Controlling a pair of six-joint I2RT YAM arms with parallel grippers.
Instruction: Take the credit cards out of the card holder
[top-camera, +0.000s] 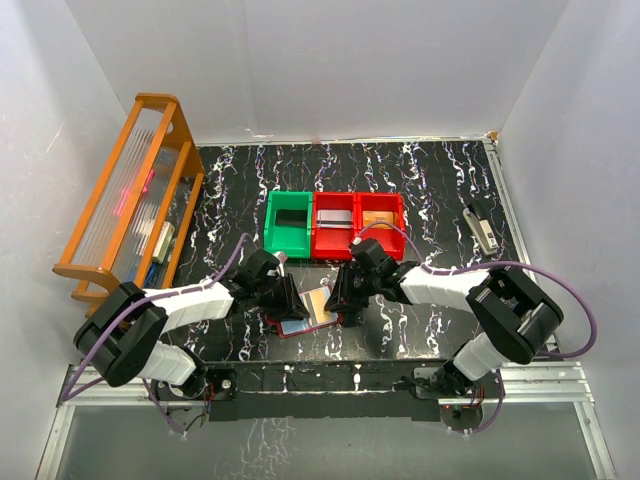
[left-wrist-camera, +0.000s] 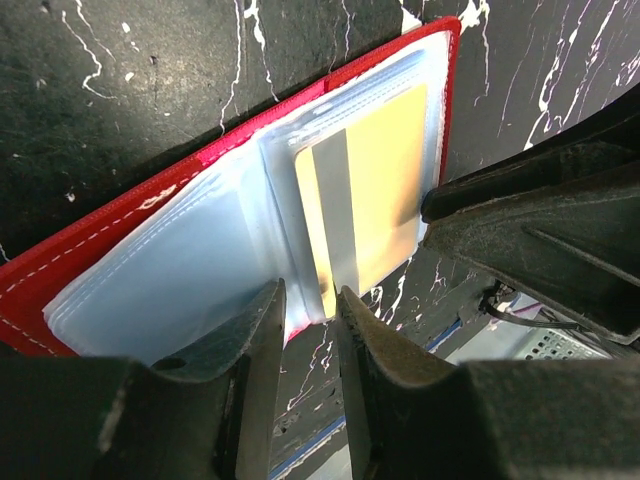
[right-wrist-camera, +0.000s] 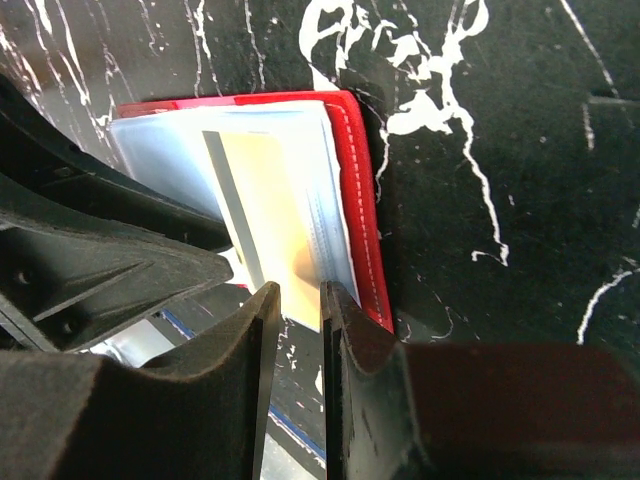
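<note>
1. Black stone-patterned table (top-camera: 440, 190), veined in white, is seen from above with two arms reaching in from the near edge.
2. One wooden rack (top-camera: 130, 190) with slatted sides is stood at the table's left edge, well apart from the work.
3. Three bins are lined up touching in a row behind the arms: one green bin (top-camera: 272, 225) on the left and two red bins (top-camera: 334, 248) beside it. Something flat is seen in each red one.
4. One card holder (left-wrist-camera: 100, 250), dark red with white stitching, is laid open on the table in front of the bins, between the two grippers. Its pale clear sleeves are turned upward.
5. The left gripper (left-wrist-camera: 308, 300) is brought nearly together on the near edge of the sleeves, close to the fold.
6. The right gripper (right-wrist-camera: 300, 295) is likewise drawn narrow, with the sleeve's corner and the card's end pinched between its fingers. Much of the card holder is hidden by both grippers in the top view.
7. One credit card (left-wrist-camera: 385, 190), tan with a grey stripe, is seen lying in the right-hand sleeve.
8. One small grey object (top-camera: 481, 226) is left near the table's right edge.
</note>
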